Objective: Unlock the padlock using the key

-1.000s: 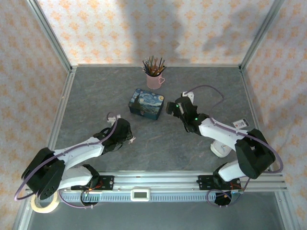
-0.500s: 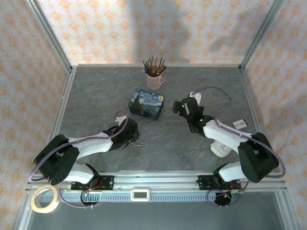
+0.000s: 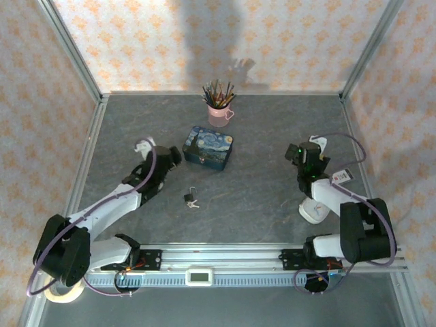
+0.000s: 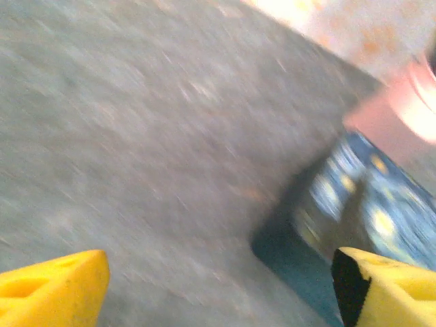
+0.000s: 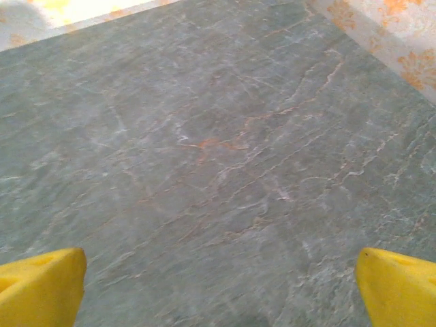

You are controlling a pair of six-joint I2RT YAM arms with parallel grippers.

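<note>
The padlock lies open, key (image 3: 195, 204) in its keyhole, on the grey table (image 3: 259, 204), nearer my bases than the blue tin (image 3: 208, 147) — clear of both arms. My left gripper (image 4: 219, 272) hangs beside the tin, fingers spread and empty; my right gripper (image 5: 221, 262) gapes over bare tabletop.

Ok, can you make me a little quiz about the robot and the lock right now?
1. Fill in: the jaws of the left end effector and the right end effector both stand ____.
2. True or false: the padlock and the key lie side by side on the table, held by neither end effector.
3. Which end effector is nearer the blue tin? A) left B) right

Key: 1 open; 2 false; 3 A.
</note>
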